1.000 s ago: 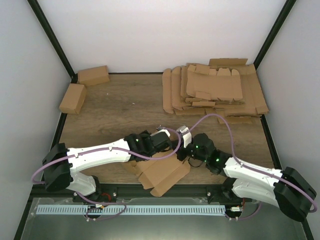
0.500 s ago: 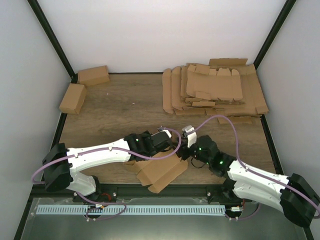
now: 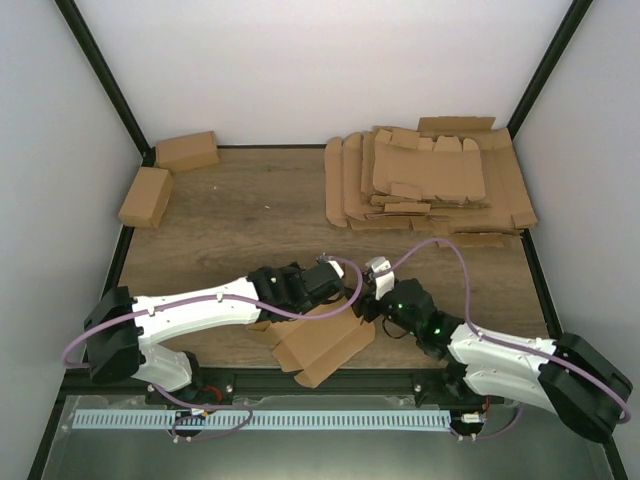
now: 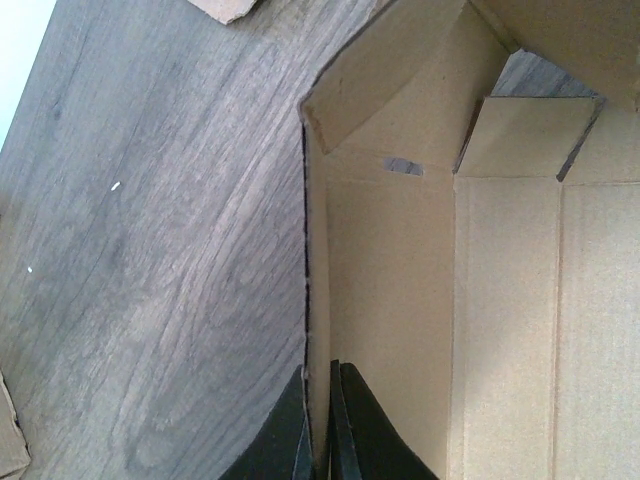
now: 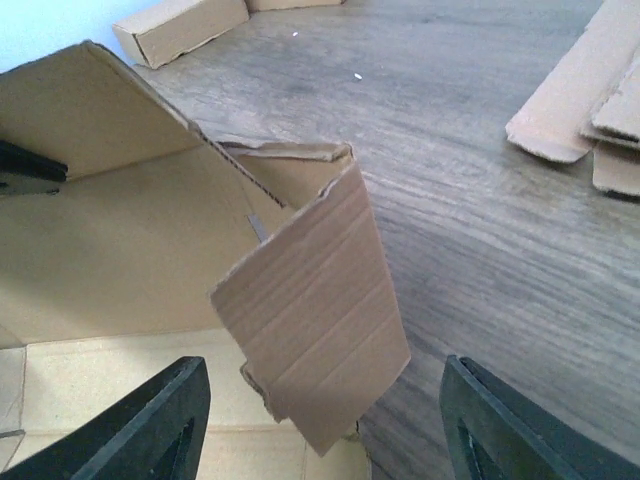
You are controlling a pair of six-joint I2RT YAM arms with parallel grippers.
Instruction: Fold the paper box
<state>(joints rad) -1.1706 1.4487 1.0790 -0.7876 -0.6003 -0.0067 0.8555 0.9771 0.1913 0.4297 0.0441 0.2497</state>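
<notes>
The paper box (image 3: 322, 345) is a half-folded brown cardboard blank lying at the near middle of the table. My left gripper (image 3: 333, 277) is shut on one upright side wall of it. In the left wrist view the dark fingertips (image 4: 352, 430) pinch that wall's edge, and the box's open inside (image 4: 440, 300) lies to the right. My right gripper (image 3: 374, 283) stands open just right of the box. In the right wrist view a loose end flap (image 5: 310, 320) hangs between its wide-apart fingers (image 5: 150, 425), touching neither.
A messy stack of flat cardboard blanks (image 3: 430, 180) fills the back right, its edges showing in the right wrist view (image 5: 590, 100). Two folded boxes (image 3: 187, 151) (image 3: 145, 196) lie at the back left corner. Dark frame rails run along the table's sides.
My right gripper has opened and let go of the end flap, and its arm has shifted slightly right. The left gripper has kept its hold in place.
</notes>
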